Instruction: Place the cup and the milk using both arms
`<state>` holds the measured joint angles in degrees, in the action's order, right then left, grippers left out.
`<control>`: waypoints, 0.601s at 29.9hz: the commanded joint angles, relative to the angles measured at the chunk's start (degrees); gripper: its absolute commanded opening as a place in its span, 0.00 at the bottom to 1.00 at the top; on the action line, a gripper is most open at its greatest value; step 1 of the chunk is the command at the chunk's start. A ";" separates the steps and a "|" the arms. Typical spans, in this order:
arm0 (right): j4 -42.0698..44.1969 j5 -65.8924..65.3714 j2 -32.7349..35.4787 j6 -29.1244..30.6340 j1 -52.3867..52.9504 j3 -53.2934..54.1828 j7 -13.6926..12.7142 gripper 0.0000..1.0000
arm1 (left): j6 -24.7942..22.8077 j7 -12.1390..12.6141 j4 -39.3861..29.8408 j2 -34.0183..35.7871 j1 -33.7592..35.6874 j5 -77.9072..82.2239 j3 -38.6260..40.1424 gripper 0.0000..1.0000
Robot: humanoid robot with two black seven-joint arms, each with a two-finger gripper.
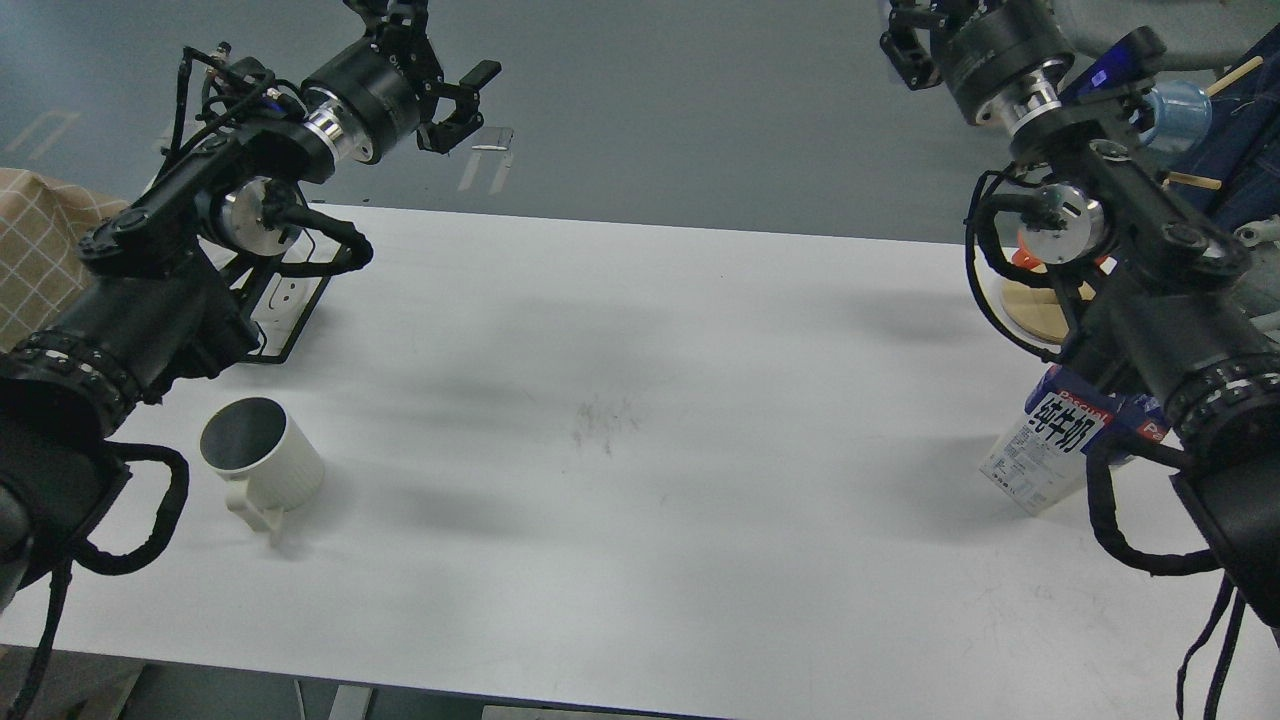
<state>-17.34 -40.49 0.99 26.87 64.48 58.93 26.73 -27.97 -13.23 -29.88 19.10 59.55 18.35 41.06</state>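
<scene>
Below both my arms the white table [640,330] fills most of the view, bare in the middle apart from a faint grey scuff. My left arm reaches up past the table's far edge, and my left gripper [462,100] hangs there over the grey floor with its two fingers spread wide and nothing between them. My right arm climbs along the right side to the top edge of the view, where my right gripper [915,40] is mostly cut off and dark, so I cannot tell how its jaws stand. The milk [1050,440] stands on the table well below that gripper, close under my right forearm, which hides its upper part; the blue and white side with black characters shows, and the carton looks tilted from here. The cup [265,460] sits upright on the table well below my left gripper, near my left forearm, its handle turned toward me; the dark inside shows nothing in it. Behind the milk lies a round wooden disc [1035,310], partly hidden by my arm.
</scene>
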 commanded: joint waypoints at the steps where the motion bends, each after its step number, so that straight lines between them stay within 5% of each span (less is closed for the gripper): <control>1: 2.31 0.24 -0.99 0.64 -0.49 0.30 0.08 1.00 | -0.03 -3.47 0.00 -0.02 0.04 -0.07 -0.10 0.98; 13: 2.31 0.24 -0.99 -2.00 -0.49 0.39 0.08 1.00 | -0.03 -3.47 0.09 0.06 -0.14 -0.42 -0.02 0.98; 18: 2.31 0.33 -0.99 -8.94 -0.49 0.39 -0.01 1.00 | -0.03 -1.10 0.18 -0.11 0.04 -0.51 -0.37 0.98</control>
<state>-15.03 -40.18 0.00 21.48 63.97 59.33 26.81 -28.01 -15.63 -29.70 19.11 59.42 17.88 40.95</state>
